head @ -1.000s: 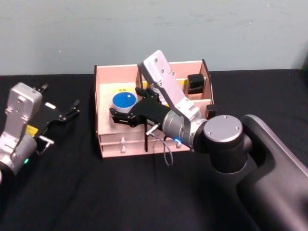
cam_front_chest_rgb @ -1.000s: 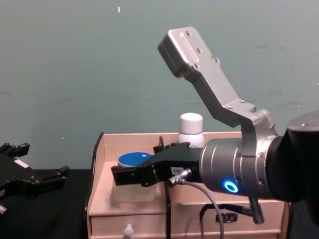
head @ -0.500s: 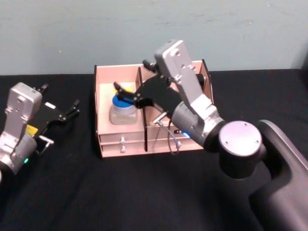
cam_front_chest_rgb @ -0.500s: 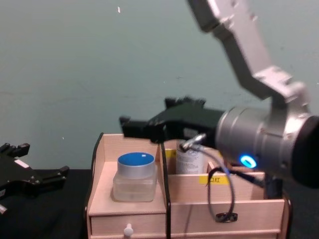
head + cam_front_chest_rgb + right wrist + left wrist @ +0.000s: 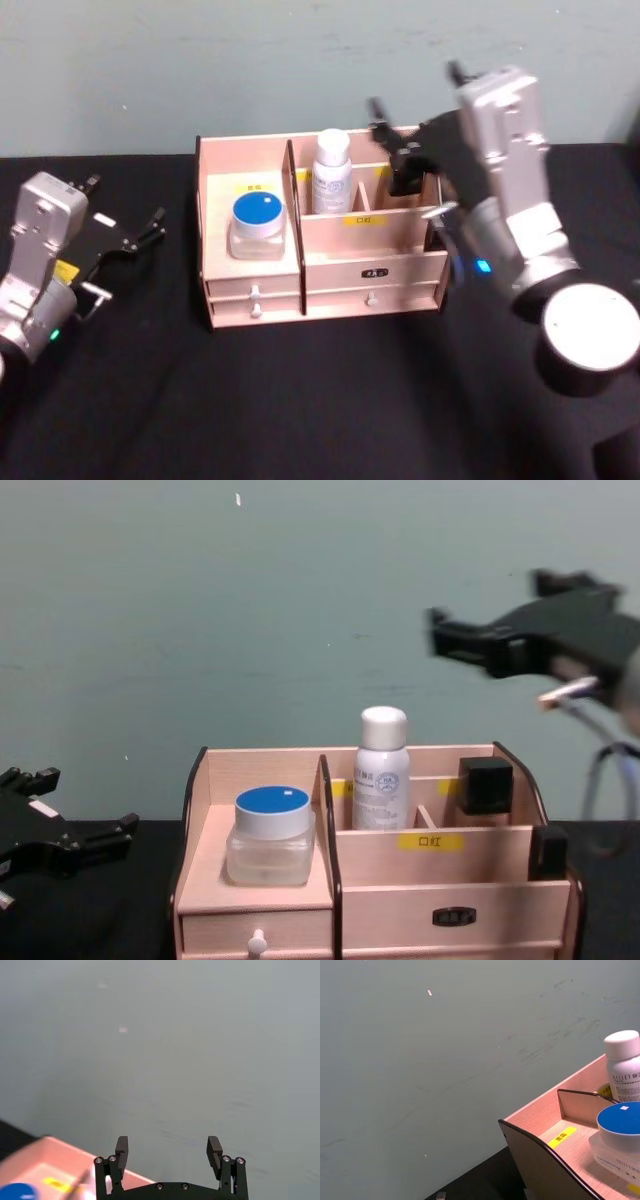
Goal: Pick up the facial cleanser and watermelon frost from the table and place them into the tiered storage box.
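Note:
The tiered storage box (image 5: 375,268) stands mid-table, also seen in the chest view (image 5: 380,908) and the left wrist view (image 5: 540,1157). A clear jar with a blue lid (image 5: 257,222) (image 5: 270,836) (image 5: 619,1134) sits on its left shelf. A white bottle (image 5: 332,172) (image 5: 383,770) (image 5: 625,1066) stands upright in a back compartment. I cannot tell which is the facial cleanser and which the watermelon frost. My right gripper (image 5: 412,86) (image 5: 487,610) (image 5: 168,1152) hangs open and empty, high above the box's right side. My left gripper (image 5: 125,198) (image 5: 88,798) rests open at the left.
A black block (image 5: 405,172) (image 5: 485,783) sits in the box's right rear compartment, under the right gripper. Three drawers with white knobs (image 5: 254,293) face me. The black table (image 5: 300,400) spreads in front of the box. A teal wall (image 5: 200,630) stands behind.
My right gripper left the blue-lidded jar on the left shelf, then rose and swung right, away from the box. The white bottle is now uncovered. The left arm stayed put.

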